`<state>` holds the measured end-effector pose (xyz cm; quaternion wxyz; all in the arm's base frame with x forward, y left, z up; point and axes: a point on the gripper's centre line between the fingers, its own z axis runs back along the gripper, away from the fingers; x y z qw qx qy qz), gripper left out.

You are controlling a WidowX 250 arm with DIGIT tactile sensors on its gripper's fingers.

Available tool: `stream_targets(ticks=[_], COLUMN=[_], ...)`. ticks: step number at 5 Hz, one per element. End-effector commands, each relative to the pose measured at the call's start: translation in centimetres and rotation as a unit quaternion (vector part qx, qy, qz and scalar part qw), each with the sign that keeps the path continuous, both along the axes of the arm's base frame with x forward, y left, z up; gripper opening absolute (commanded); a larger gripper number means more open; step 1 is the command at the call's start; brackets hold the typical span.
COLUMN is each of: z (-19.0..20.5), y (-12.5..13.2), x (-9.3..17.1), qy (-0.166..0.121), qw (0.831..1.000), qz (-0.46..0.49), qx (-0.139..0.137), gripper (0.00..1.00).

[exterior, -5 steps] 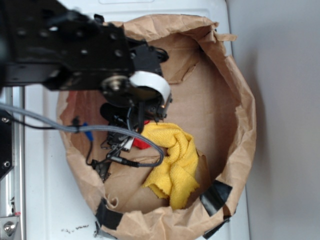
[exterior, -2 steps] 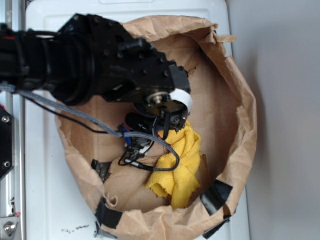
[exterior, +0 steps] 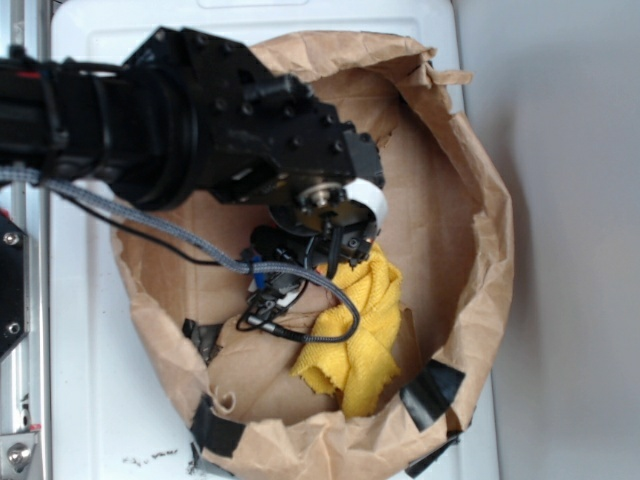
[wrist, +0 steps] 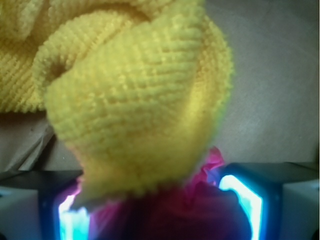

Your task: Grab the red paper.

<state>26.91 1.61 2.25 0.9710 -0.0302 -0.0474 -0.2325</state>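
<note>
Between gripper [wrist: 160, 210] fingers, as before: red paper [wrist: 175, 210], unmoved.

This looks like a robot test bench in a lab, not a home. A black robot arm [exterior: 190, 125] with bare screws and loose grey cables [exterior: 150, 225] reaches over a white moulded worktop [exterior: 110, 400]. A metal rail [exterior: 15, 330] with bolts runs along the left edge. The only props are a brown paper bag [exterior: 470, 200], its rolled rim fixed with black tape [exterior: 432, 390], a yellow cloth [exterior: 365, 340] inside it, and red paper between the gripper fingers. A plain grey wall [exterior: 570, 240] stands just beside the worktop.
</note>
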Motion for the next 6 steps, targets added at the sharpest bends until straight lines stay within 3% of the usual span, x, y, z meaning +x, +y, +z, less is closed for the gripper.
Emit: stream_targets(ticks=[1, 3, 5, 6], z=[4.8, 13.1, 14.0, 14.0], y=[0.4, 0.9, 0.1, 0.1], x=[0.5, 2.3, 3.6, 3.6], qy=[-0.049, -0.026, -0.066, -0.066], qw=[0.999, 0.999, 0.997, 0.997], qz=[0.013, 0.020, 0.024, 0.024], qx=[0.012, 0.021, -0.013, -0.013], gripper=[0.00, 0.00, 0.00, 1.00])
